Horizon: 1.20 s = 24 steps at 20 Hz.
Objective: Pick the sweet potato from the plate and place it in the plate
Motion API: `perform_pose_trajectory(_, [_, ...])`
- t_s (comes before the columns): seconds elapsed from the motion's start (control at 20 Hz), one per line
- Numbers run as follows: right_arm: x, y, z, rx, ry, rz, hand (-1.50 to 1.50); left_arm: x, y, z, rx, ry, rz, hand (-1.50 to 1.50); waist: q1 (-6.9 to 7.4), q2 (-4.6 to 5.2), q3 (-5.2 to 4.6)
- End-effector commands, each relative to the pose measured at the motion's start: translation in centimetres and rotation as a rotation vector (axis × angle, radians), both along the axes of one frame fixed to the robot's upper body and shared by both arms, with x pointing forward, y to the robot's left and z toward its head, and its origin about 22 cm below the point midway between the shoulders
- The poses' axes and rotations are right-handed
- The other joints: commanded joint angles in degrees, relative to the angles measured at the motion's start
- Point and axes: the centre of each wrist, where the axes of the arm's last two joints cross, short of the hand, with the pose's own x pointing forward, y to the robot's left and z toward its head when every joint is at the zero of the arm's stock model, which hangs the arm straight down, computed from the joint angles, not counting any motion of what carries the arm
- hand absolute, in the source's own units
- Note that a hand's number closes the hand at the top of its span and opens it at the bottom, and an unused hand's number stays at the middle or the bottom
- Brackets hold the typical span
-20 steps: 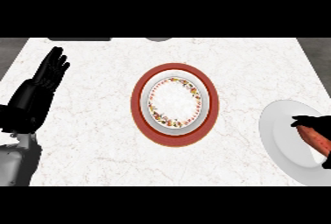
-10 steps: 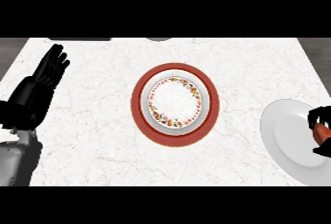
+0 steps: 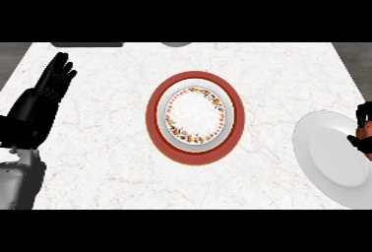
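The sweet potato [image 3: 367,134] shows only as a small orange patch at the view's right edge, over the right side of the plain white plate [image 3: 327,157]. My right hand [image 3: 364,114] is curled round it, mostly cut off by the edge. In the middle of the counter lies a red plate [image 3: 155,106] with a smaller white plate with a flowered rim [image 3: 195,114] on top of it. My left hand [image 3: 42,98] rests open at the far left, fingers up.
A dark flat object [image 3: 87,45] and a grey round thing [image 3: 175,44] sit at the counter's far edge. The marble top stretches between the two plates and on the left around my resting hand.
My right hand has closed round the sweet potato and shifted right, towards the view's edge, so less of both shows. The left hand and the plates have not moved.
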Motion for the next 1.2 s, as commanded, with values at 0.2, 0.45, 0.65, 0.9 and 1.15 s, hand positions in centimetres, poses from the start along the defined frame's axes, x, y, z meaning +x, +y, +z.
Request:
perform_pose_trajectory(0.2, [1.2, 5.1, 5.4, 0.267, -0.238, 0.29, 1.5, -0.2, 0.2, -1.5, 0.019, 0.001, 0.022, 0.0, -1.45, -0.38, -0.07])
perform_pose_trajectory(0.45, [0.2, 10.2, 7.0, 0.469, -0.255, 0.391, 1.5, -0.8, -0.2, -1.3, 0.017, -0.014, 0.015, 0.0, -0.96, -0.38, -0.04])
perform_pose_trajectory(0.65, [-2.5, 13.2, 10.3, 0.474, -0.227, 0.443, 1.5, 0.0, 0.9, -1.2, 0.0, 0.003, 0.015, 0.0, -0.86, -0.15, -0.03])
perform_pose_trajectory(0.9, [-1.8, 19.4, 11.6, 0.481, -0.22, 0.454, 1.5, 0.2, 0.0, 0.4, -0.019, -0.011, -0.01, 0.0, 0.42, 0.04, 0.03])
perform_pose_trajectory(1.15, [1.8, 25.4, 12.0, 0.57, -0.185, 0.474, 1.5, 0.8, -2.3, -1.2, 0.0, -0.005, -0.026, 0.0, 0.89, 0.32, 0.04])
